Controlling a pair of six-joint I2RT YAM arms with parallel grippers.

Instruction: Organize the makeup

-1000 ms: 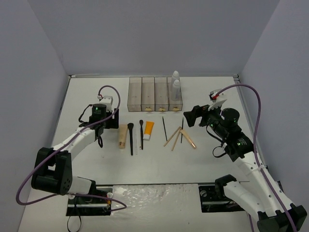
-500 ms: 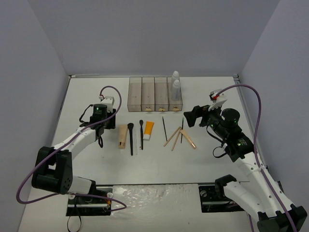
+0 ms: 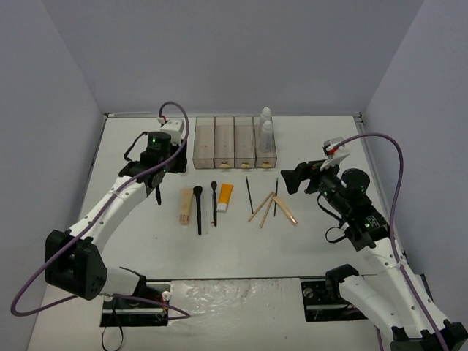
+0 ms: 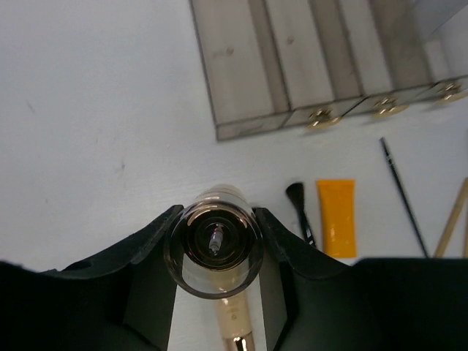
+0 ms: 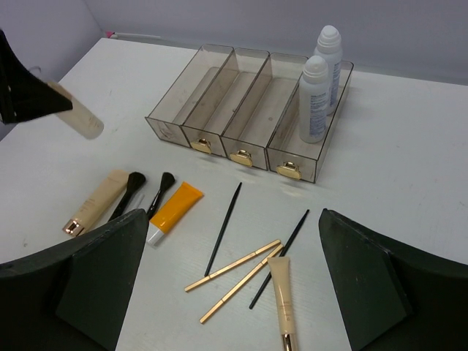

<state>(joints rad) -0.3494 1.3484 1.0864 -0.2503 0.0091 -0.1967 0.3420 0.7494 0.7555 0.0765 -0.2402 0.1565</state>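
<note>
Beige tube (image 5: pixel 77 115) being clenched in the left gripper (image 4: pixel 217 243), hanging above the table (image 3: pixel 241 248) just left of the box (image 3: pixel 205 142); right gripper (image 3: pixel 291 177) hovering wide apart, grasping nothing.

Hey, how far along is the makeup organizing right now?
Done: two white bottles stand in the rightmost compartment of the smoky box. In hand: the left hand is shut on a beige tube, held above the table near the box; the right hand is open. Left: other beige tubes, two brushes, the orange tube, pencils and tan sticks lie on the table; three compartments look empty.
</note>
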